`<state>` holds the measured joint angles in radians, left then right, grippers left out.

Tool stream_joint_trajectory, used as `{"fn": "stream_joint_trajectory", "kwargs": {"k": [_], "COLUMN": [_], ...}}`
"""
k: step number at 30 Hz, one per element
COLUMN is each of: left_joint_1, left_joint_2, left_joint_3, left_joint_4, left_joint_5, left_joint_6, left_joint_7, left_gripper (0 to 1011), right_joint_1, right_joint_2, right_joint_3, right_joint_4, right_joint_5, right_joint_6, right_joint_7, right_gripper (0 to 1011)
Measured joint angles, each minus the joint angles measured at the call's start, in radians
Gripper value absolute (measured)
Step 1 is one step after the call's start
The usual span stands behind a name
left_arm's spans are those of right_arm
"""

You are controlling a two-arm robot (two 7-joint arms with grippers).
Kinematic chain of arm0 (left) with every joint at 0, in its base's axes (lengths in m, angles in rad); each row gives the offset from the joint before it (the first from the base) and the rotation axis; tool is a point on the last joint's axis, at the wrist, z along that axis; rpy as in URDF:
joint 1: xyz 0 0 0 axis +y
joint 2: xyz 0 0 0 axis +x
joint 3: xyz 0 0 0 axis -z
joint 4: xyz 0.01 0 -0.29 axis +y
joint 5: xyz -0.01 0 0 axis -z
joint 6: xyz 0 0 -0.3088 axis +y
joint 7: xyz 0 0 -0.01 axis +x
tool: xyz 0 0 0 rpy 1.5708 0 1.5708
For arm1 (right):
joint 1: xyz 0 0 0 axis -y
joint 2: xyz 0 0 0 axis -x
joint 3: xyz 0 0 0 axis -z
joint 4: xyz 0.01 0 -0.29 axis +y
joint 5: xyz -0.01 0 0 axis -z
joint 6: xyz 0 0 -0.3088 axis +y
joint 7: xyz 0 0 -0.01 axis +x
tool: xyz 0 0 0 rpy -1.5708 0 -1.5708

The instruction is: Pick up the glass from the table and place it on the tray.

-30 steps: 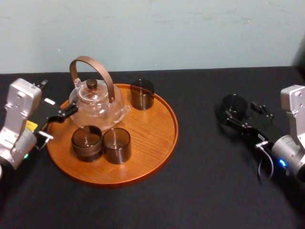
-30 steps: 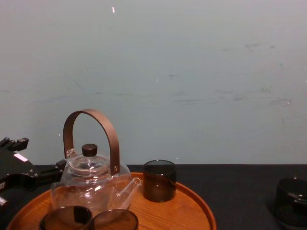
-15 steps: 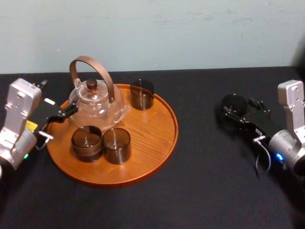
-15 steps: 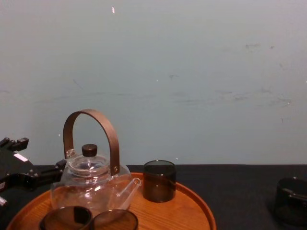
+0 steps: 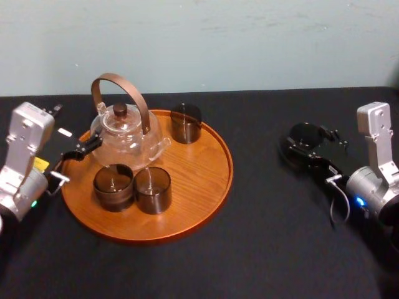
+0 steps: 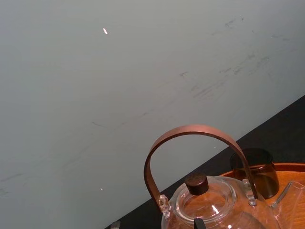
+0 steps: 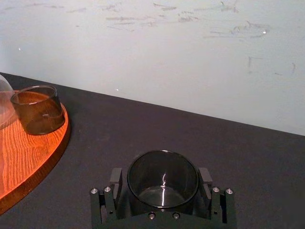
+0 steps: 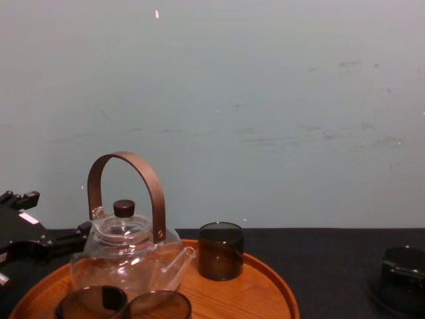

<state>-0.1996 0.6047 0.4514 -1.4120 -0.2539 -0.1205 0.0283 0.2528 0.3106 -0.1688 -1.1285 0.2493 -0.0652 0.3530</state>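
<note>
The glass (image 5: 305, 133), dark and smoky, stands on the black table (image 5: 262, 249) at the right, well apart from the tray (image 5: 206, 187). My right gripper (image 5: 307, 139) is open around it. In the right wrist view the glass (image 7: 162, 168) sits between the gripper's fingers (image 7: 116, 182), one close on each side. In the chest view the glass (image 8: 400, 274) is at the lower right. My left gripper (image 5: 76, 161) stays open at the tray's left rim, beside the teapot.
The round wooden tray carries a glass teapot (image 5: 128, 134) with a brown arched handle and three dark glasses (image 5: 186, 123), (image 5: 113, 185), (image 5: 153, 189). Bare wood lies on the tray's right half. A pale wall rises behind the table.
My right arm's wrist has swung leftward, while its gripper stays about the glass. The glass has barely shifted. The left arm has not moved.
</note>
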Motion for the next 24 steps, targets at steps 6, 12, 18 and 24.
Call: {"fn": "stream_joint_trajectory", "kwargs": {"k": [6,12,18,24], "left_joint_1": [0.000,0.000,0.000,0.000], "left_joint_2": [0.000,0.000,0.000,0.000], "left_joint_3": [0.000,0.000,0.000,0.000], "left_joint_4": [0.000,0.000,0.000,0.000], "left_joint_5": [0.000,0.000,0.000,0.000], "left_joint_6": [0.000,0.000,0.000,0.000], "left_joint_7": [0.000,0.000,0.000,0.000], "left_gripper": [1001,1001,1001,1001], "right_joint_1": [0.004,0.003,0.002,0.002], "right_joint_2": [0.000,0.000,0.000,0.000], "right_joint_3": [-0.002,-0.001,-0.001,0.000], "right_joint_4": [0.006,0.004,0.003,0.002], "right_joint_5": [0.000,0.000,0.000,0.000], "right_joint_6": [0.003,0.004,0.004,0.004], "right_joint_7": [0.002,0.002,0.001,0.001], "right_gripper": [1002,1002,942,900]}}
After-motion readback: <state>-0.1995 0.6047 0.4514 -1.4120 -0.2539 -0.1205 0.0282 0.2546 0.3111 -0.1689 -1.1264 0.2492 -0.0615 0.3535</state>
